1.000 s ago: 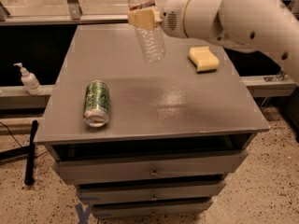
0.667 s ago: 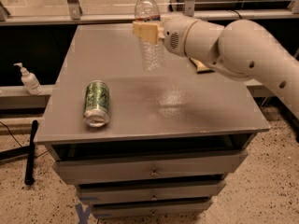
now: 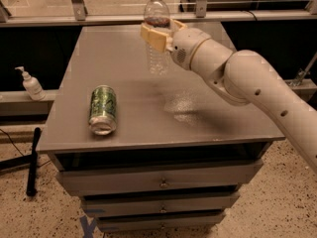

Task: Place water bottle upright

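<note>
The hand [image 3: 157, 32] pinches the water bottle [image 3: 158, 58] just below its shoulder so it hangs upright, base toward the tabletop [image 3: 223, 118] under the hand; a can [image 3: 103, 109] lies well apart.

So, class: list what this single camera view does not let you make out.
- Whether the bottle stands on the table or hangs above it: its clear base blurs into the grey top.
- The bottle's middle: covered by the gripper shut around it.
- Part of the table's right edge: hidden behind the arm.
- The print on the can: too small.
- The arm's base: cut off by the right edge.
</note>
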`<state>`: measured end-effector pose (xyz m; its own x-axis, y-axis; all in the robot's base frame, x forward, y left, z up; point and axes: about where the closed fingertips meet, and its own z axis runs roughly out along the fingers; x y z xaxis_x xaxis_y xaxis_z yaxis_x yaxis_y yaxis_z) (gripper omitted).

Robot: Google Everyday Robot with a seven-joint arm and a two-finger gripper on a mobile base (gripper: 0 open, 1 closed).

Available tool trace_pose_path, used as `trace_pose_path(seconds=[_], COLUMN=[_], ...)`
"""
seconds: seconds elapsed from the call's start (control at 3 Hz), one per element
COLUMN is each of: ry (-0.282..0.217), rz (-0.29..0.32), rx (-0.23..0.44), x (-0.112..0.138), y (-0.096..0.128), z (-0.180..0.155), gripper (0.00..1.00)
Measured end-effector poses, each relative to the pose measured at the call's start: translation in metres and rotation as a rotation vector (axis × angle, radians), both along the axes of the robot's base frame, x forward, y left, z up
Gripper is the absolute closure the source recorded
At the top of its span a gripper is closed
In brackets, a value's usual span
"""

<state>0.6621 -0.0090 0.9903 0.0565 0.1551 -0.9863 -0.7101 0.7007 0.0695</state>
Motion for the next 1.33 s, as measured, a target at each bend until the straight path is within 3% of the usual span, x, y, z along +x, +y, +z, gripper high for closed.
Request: trace_pose_path(seconds=[0.33,0.67,1.0,1.33], ry=[-0.057,-0.083,-0.106,-0.098], rz=[0.045,0.091,0.147,0.151], rx=[-0.001,-0.027,-0.079,-0.081], x=[0.003,0.003,-0.009,-0.011], y=[0.019,0.037,0.066,0.062], z=[0.001,-0.002,-0.037,-0.043], gripper=[1.00,1.00,1.00,1.00])
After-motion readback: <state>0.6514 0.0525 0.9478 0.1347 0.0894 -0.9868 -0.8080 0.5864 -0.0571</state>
